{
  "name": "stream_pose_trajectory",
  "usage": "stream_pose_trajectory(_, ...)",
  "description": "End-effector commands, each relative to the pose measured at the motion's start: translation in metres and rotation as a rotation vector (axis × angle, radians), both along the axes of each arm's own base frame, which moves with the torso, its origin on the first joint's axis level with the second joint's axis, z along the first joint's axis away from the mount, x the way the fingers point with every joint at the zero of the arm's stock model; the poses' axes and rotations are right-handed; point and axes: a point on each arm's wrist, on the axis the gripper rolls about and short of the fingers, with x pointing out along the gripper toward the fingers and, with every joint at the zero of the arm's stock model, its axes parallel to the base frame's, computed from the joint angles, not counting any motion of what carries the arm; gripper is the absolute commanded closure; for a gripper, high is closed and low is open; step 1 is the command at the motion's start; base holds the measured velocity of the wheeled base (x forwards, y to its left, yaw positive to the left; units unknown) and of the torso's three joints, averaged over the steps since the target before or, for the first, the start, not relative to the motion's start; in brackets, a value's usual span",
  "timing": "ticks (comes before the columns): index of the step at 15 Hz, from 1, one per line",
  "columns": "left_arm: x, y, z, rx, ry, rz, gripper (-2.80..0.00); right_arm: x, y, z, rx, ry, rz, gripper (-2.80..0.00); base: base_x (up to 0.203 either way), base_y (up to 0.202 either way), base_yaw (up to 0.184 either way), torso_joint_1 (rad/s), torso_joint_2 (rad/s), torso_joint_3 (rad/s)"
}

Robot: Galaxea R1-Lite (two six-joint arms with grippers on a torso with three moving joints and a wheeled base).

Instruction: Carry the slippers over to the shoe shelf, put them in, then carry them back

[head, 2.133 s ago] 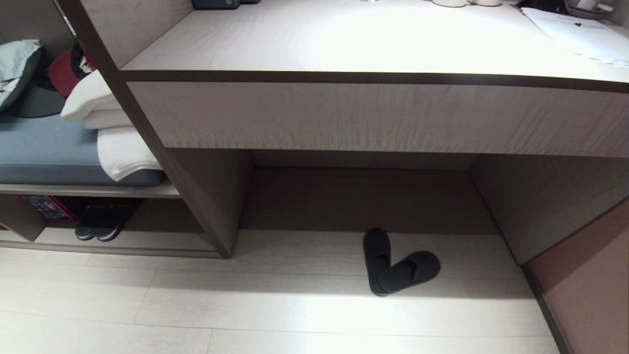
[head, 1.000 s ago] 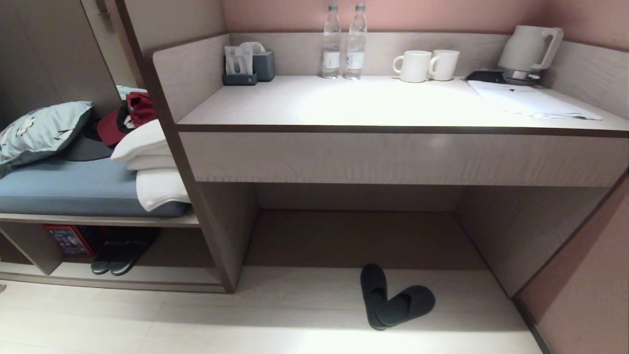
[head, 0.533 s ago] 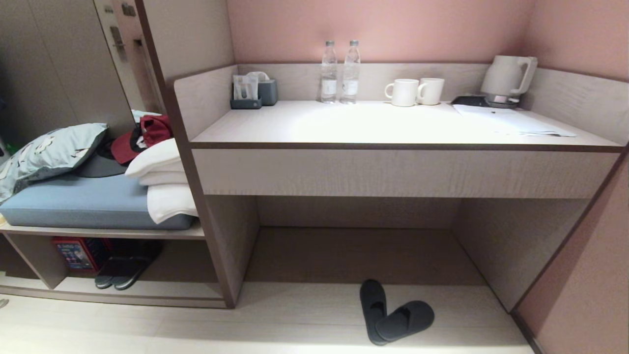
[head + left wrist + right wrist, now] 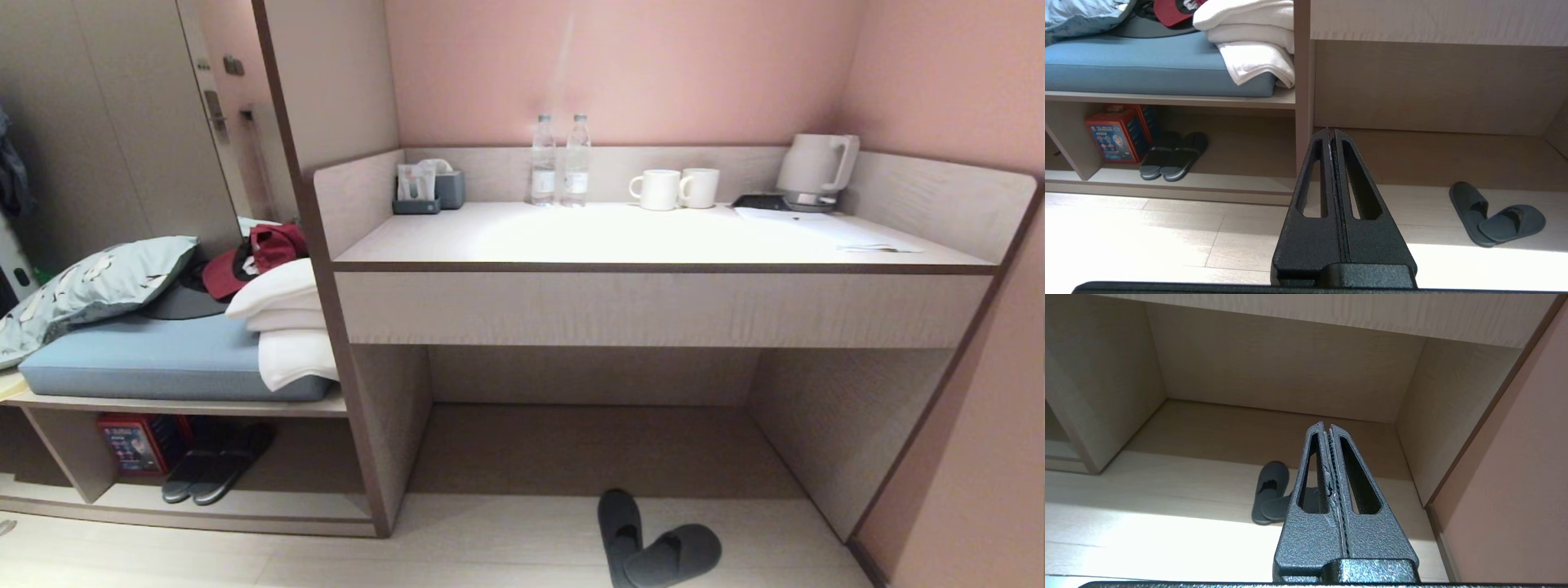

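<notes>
Charcoal fabric slippers [image 4: 653, 543] are lying on the pale floor [image 4: 245, 563] at the mouth of the desk recess [image 4: 596, 441], one resting across the heel of the other in a loose V, clear of both side walls. Neither arm is showing in the head view. The left gripper [image 4: 1331, 132] is hanging above the floor with its fingers pressed together and nothing between them, pointing toward the upright panel that divides the recess from the shoe shelf [image 4: 1180, 185]. The right gripper [image 4: 1327, 426] is likewise closed and empty, aimed into the recess with the slippers [image 4: 1274, 492] lying below and in front of it.

The shoe shelf [image 4: 229, 510] is sitting low on the robot's left, under a bench with a blue cushion [image 4: 155, 359] and folded white towels [image 4: 286, 327]. A second dark pair [image 4: 214, 465] with pale sole rims is occupying the middle of that cubby beside a red box [image 4: 135, 443]; bare base board is showing to the right of that pair.

By the look of it, the pair on the floor is not being picked up yet and the shelf is waiting. A clean pickup probably calls for bending well down, spreading the fingers before descending, and pinching where the two slippers overlap, so both soft uppers are being caught in one grasp. Thin, floppy soles may sag, so a slow lift is advisable. Placement should be aiming for the free board, not on top of the other pair.
</notes>
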Motion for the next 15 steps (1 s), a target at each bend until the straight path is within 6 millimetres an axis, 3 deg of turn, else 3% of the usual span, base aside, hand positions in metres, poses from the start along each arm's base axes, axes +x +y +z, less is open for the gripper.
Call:
stream_pose_trajectory(1, 0.0001, 0.0, 0.0001, 0.0, 0.001, -0.001, 0.0, 0.0003, 0.0, -0.012, 0.0, 0.002, 0.0, 0.0, 0.0, 0.0, 0.0, -0.005, 0.0, 0.034)
stream_pose_trajectory(15, 0.0001, 0.0, 0.0001, 0.0, 0.001, 0.001, 0.0, 0.0003, -0.0001, -0.0119, 0.03, 0.0, -0.006, 0.0, 0.0, 0.0, 0.0, 0.0, 0.0, 0.0)
